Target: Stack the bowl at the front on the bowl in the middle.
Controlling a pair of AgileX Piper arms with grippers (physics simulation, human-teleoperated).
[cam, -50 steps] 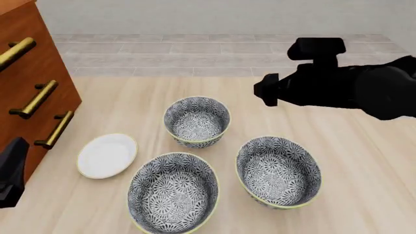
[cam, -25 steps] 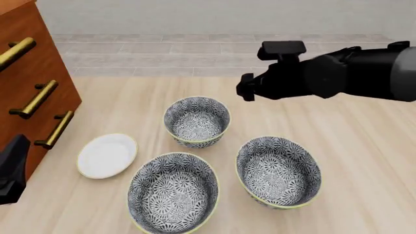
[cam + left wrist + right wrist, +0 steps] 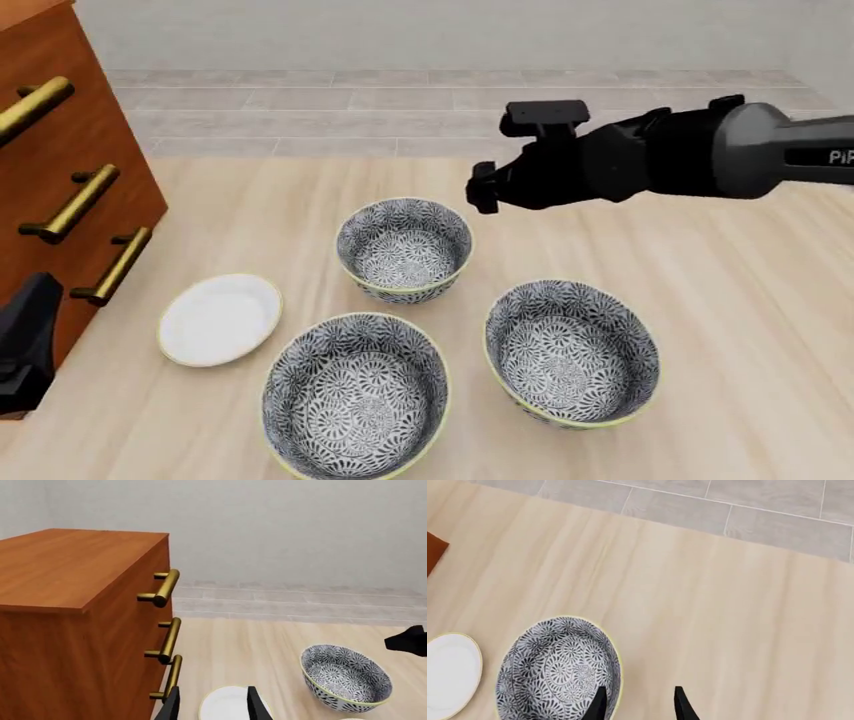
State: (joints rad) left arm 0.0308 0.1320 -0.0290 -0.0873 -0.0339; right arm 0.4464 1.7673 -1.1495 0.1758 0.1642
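Observation:
Three alike floral bowls stand on the table. I take the farthest one as the bowl at the front [image 3: 403, 247] [image 3: 343, 677] [image 3: 560, 672] and the right-hand one as the bowl in the middle [image 3: 571, 352]. The third bowl [image 3: 356, 395] is nearest the camera, on the left. My right gripper [image 3: 483, 188] [image 3: 639, 707] hovers open just beyond and right of the farthest bowl, holding nothing, with one finger [image 3: 599, 705] over that bowl's rim. My left gripper [image 3: 27, 345] [image 3: 212, 707] is open and empty at the near left, apart from all bowls.
A small white plate [image 3: 220, 318] [image 3: 227, 705] [image 3: 450, 672] lies left of the bowls. A wooden drawer cabinet [image 3: 67, 150] [image 3: 73, 605] with brass handles [image 3: 74, 205] stands along the left. The table's far edge meets a grey tiled floor [image 3: 400, 110].
My right arm has swung left and slightly down, from the table's right side to just behind the farthest bowl. The left arm and all bowls have stayed put.

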